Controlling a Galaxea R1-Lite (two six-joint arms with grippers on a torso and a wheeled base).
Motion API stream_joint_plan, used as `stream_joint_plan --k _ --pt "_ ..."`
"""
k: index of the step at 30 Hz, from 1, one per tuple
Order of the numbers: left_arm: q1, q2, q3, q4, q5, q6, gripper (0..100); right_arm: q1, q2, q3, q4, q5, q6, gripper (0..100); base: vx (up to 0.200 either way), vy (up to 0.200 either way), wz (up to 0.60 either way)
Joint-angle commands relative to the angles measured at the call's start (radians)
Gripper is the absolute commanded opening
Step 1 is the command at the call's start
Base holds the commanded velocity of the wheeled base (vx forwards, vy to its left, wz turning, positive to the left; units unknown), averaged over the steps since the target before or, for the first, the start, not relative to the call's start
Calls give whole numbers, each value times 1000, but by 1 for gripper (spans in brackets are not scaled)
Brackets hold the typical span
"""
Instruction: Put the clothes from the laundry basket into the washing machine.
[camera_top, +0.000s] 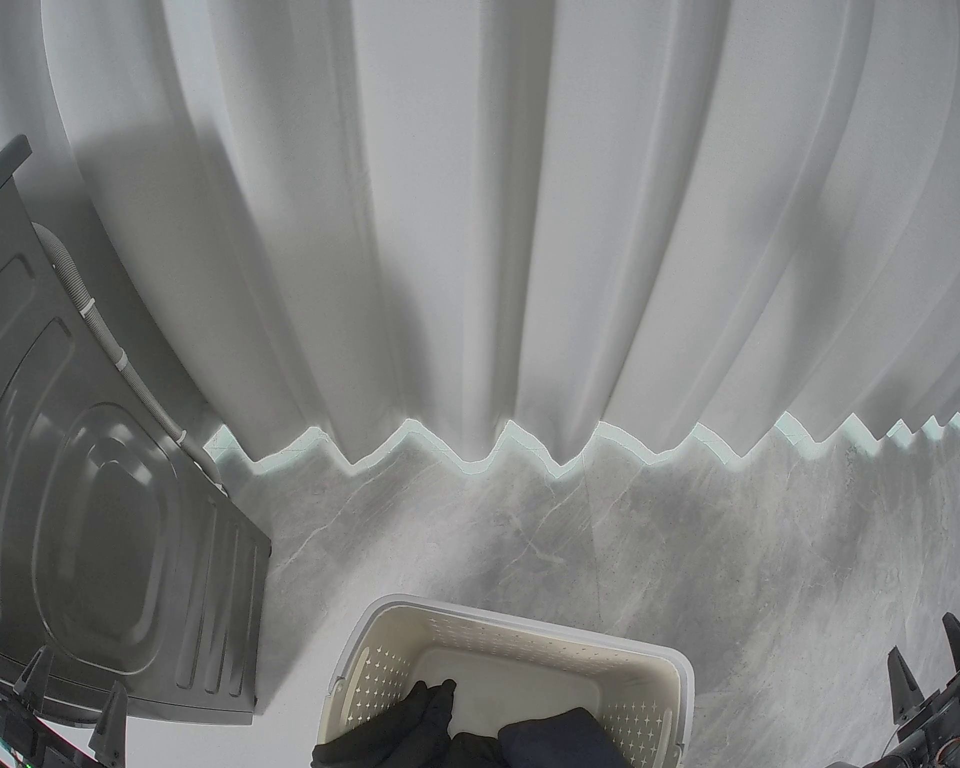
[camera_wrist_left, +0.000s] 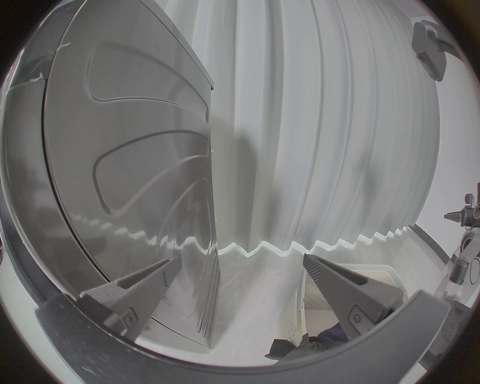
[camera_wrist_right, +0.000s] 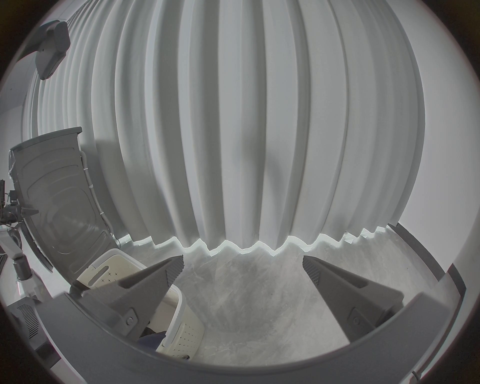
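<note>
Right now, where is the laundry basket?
In the head view the laundry basket sits on the floor at bottom centre, just right of the washing machine, with dark clothes piled at its near end.

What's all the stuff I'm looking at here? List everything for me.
floor: grey, marbled
curtain: one, white, pleated, behind everything
laundry basket: one, cream, on the floor, front centre
clothes: a few, dark, inside the laundry basket
washing machine: one, grey, left of the laundry basket
hose: one, grey, along the washing machine's panel
left hand: one, grey, open, empty, near the washing machine
right hand: one, grey, open, empty, right of the laundry basket
</note>
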Motion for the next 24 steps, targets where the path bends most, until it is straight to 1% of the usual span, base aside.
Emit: stream_joint_plan --k 1,12,24 --pt "0 -15 18 0 0 0 100 0 -17 18 0 0 0 100 0 0 0" --pt "0 -15 18 0 0 0 100 0 -17 18 0 0 0 100 0 0 0" --pt "0 -15 18 0 0 1 100 0 -17 18 0 0 0 100 -200 0 0"
